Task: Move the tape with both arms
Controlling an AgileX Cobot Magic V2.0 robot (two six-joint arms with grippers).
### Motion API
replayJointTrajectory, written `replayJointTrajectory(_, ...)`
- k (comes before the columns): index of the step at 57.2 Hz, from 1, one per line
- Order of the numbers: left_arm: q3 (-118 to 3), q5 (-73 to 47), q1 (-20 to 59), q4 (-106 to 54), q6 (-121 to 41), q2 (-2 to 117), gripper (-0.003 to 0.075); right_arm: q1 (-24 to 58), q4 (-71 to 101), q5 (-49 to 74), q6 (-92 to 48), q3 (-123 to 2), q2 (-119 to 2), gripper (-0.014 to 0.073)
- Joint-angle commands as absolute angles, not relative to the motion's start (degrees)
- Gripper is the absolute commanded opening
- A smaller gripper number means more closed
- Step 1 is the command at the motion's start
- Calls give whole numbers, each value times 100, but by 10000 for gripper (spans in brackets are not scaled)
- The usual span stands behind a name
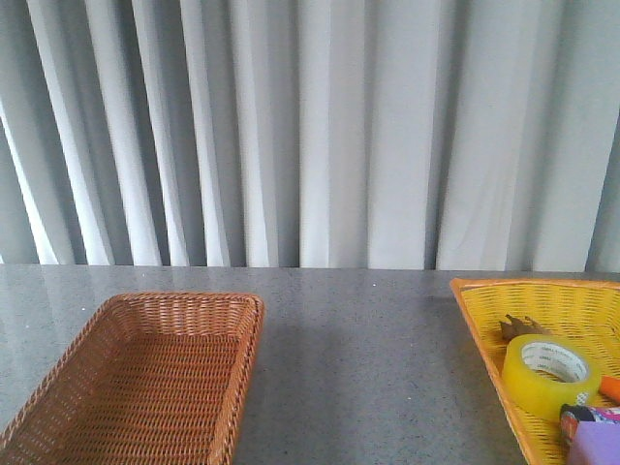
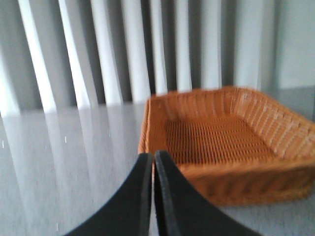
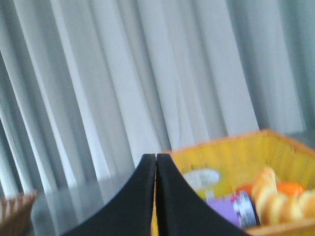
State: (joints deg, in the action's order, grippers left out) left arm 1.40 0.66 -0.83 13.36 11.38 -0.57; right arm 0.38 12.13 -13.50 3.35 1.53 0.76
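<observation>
Pincers pressed together, nothing held.

Left pincer closed before brown basket; right pincer closed before yellow basket. Tape lying inside yellow basket, beside purple item, on grey tabletop. Likely best: spread right pincer first, descend over the roll's wall, avoid neighbouring clutter.

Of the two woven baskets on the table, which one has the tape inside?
The yellow basket on the robot's right holds the tape among other items. The brown basket on the left shows nothing inside.
</observation>
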Motion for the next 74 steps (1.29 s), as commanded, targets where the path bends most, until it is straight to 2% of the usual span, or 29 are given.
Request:
replayJointTrajectory(1, -3, 1619, -88, 1566, 1110, -154, -6, 37, 986, -2558, 391, -119, 114, -7)
replayJointTrajectory(10, -737, 1767, -88, 947, 1077, 124, -6, 37, -329, -1959, 789, -1444, -100, -7)
replayJointTrajectory(17, -1966, 1776, -88, 783, 1129, 1122, -6, 37, -586, -1415, 859, -2814, -1168, -7)
replayJointTrajectory(26, -3762, 680, -88, 710, 1879, 2624, -6, 49, -585, 0, 859, -4666, -3192, -7)
replayJointTrajectory(35, -5148, -488, -88, 776, 1699, 3943, -6, 49, -518, 886, 872, -5952, -4696, -7)
replayJointTrajectory(42, -5533, -485, -88, 785, 1672, 4694, -6, 49, -390, 1523, 872, -6163, -5314, -7)
replayJointTrajectory(55, -5557, -232, -83, 1024, 1675, 5689, -6, 34, -446, 2144, 866, -6151, -5993, -7)
replayJointTrajectory(74, -5557, 423, -38, 1013, 2252, 6101, -6, 40, -373, 2347, 866, -6158, -6136, -7)
